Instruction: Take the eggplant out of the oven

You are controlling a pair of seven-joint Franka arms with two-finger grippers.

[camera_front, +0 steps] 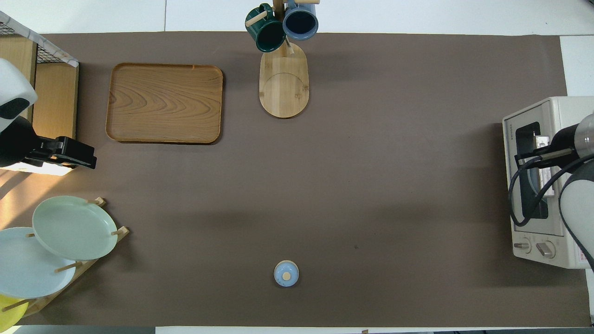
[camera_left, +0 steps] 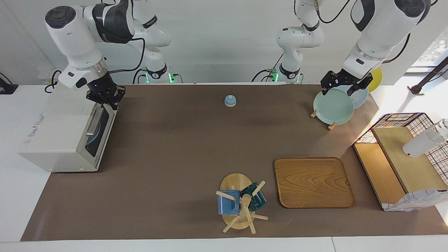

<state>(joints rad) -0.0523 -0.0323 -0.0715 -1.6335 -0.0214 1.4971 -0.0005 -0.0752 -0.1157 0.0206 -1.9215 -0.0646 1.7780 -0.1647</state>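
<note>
The cream-white oven (camera_left: 56,140) stands at the right arm's end of the table and also shows in the overhead view (camera_front: 557,116). Its dark glass door (camera_left: 99,140) is closed, with the metal bar handle (camera_left: 93,123) across it. The eggplant is hidden; a bluish round shape shows dimly through the glass. My right gripper (camera_left: 106,100) is over the oven's top front edge, by the middle of the handle; in the overhead view it (camera_front: 533,157) covers the door. My left gripper (camera_left: 344,87) hangs open and empty beyond the plate rack.
A small blue bell (camera_left: 230,100) sits mid-table near the robots. A plate rack (camera_left: 330,126) with several plates stands nearer the robots than my left gripper. A wooden tray (camera_left: 313,182), a mug tree (camera_left: 239,203) with two mugs and a wire-and-wood shelf (camera_left: 402,157) stand farther out.
</note>
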